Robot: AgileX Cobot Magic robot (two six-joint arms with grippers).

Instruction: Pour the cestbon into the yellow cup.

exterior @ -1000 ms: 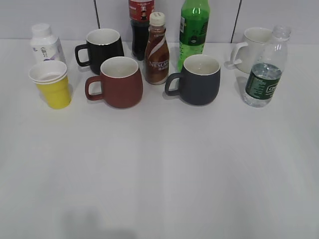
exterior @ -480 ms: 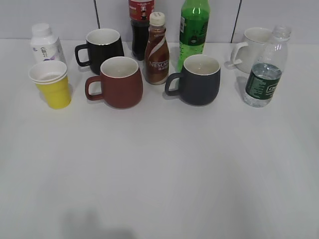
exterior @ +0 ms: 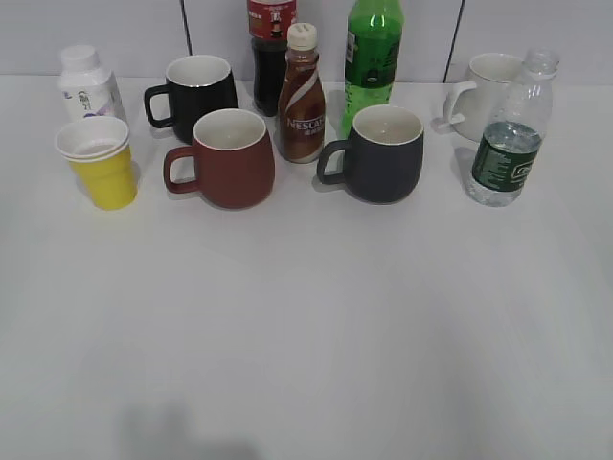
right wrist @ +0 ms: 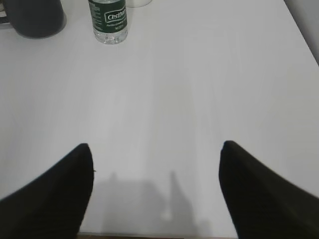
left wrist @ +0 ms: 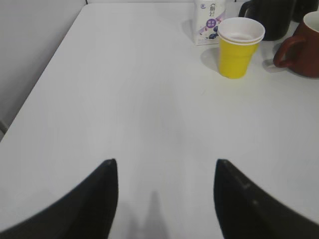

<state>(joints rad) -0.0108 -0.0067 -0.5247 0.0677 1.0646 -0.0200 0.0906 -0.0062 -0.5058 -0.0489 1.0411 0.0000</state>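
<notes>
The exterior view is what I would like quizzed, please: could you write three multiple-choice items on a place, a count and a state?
1. Where does the cestbon stand?
A. far right, before the white mug
B. beside the yellow cup
C. table centre

2. How many handled mugs stand on the table?
A. two
B. four
C. six

3. How is the left pincer?
A. shut on the cup
B. open, holding nothing
C. shut on the bottle

Answers: 1 A, it stands at the right end; 2 B, black, red-brown, dark grey, white; 3 B, bare table shows between its fingers.
</notes>
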